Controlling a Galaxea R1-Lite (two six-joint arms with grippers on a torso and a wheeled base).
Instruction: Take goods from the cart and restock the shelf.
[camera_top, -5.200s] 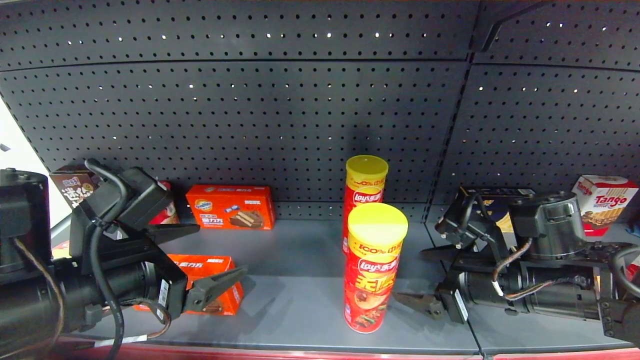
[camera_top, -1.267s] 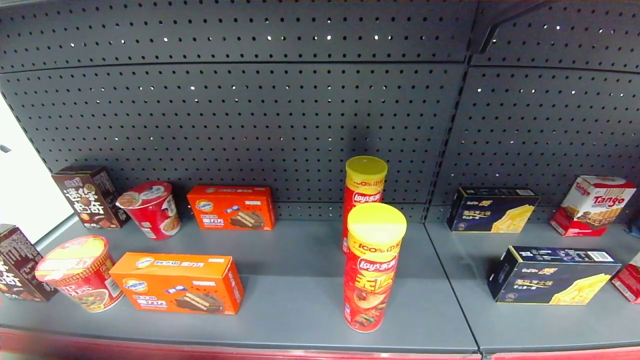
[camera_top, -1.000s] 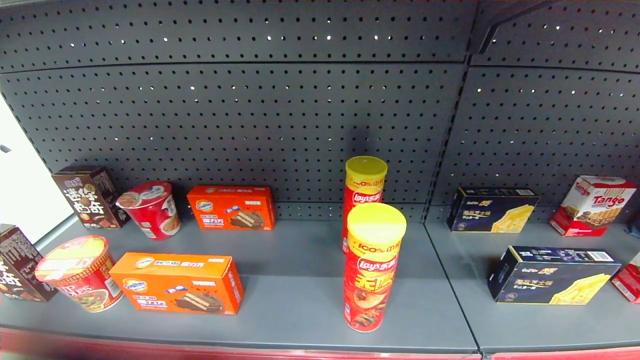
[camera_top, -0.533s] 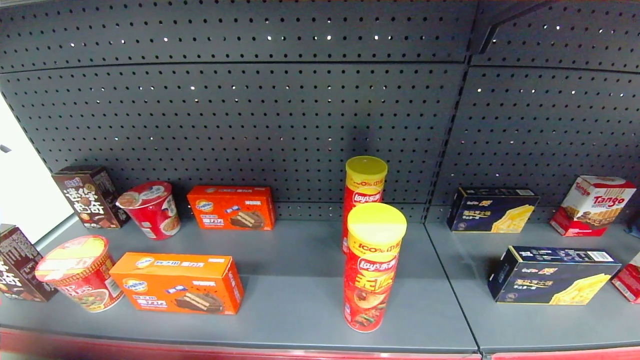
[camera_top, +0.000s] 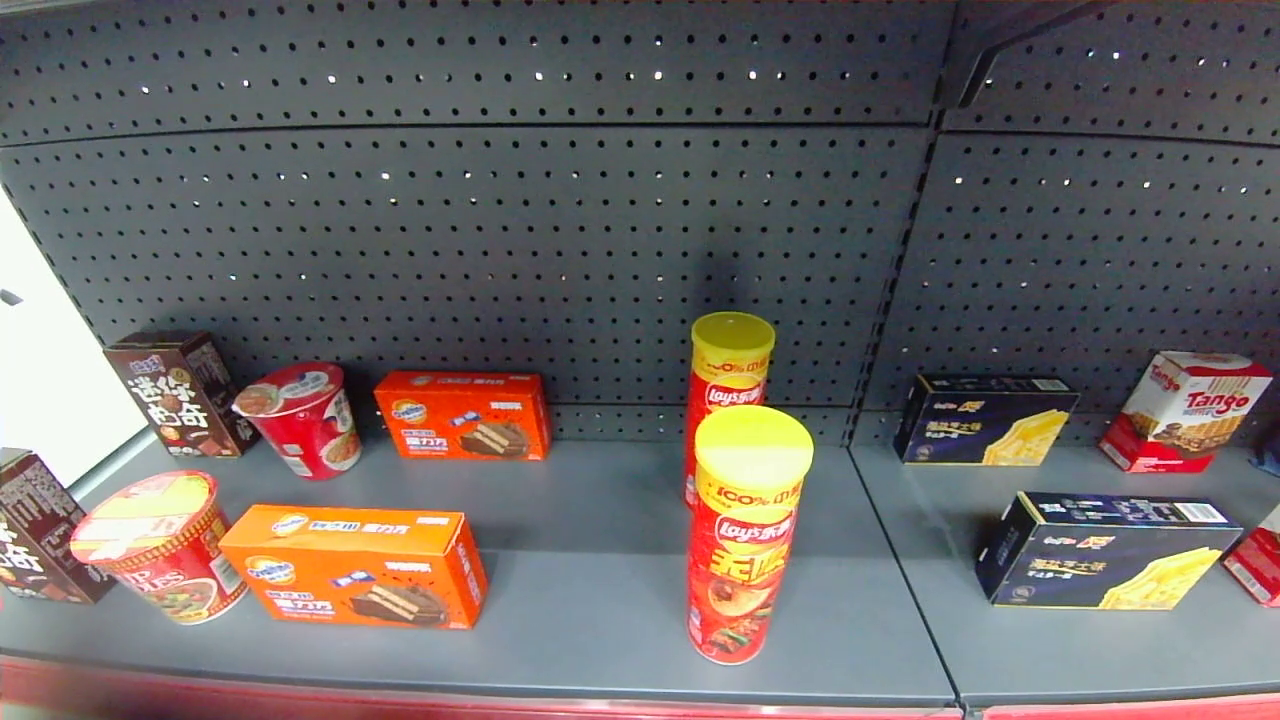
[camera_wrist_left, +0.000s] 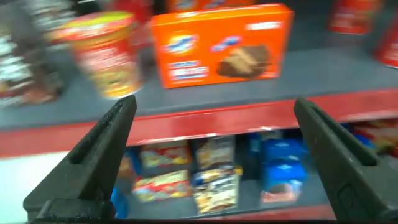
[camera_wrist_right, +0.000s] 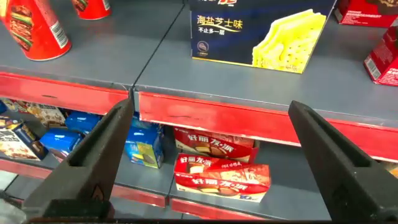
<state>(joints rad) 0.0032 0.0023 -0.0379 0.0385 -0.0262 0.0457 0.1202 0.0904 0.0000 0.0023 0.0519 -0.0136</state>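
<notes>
Left gripper (camera_wrist_left: 214, 106), right gripper (camera_wrist_right: 212, 106) spread wide, facing grey metal shelf (camera_top: 600, 560). On shelf: two yellow-lidded red chip cans (camera_top: 750, 530), two orange cardboard boxes (camera_top: 350, 565), two red noodle cups (camera_top: 160, 545). Wrist views add snack packets (camera_wrist_right: 221, 174) under shelf.

left fingers (camera_wrist_left: 93, 165): black, tapered wedges | right fingers (camera_wrist_right: 339, 158): black, tapered wedges
</notes>
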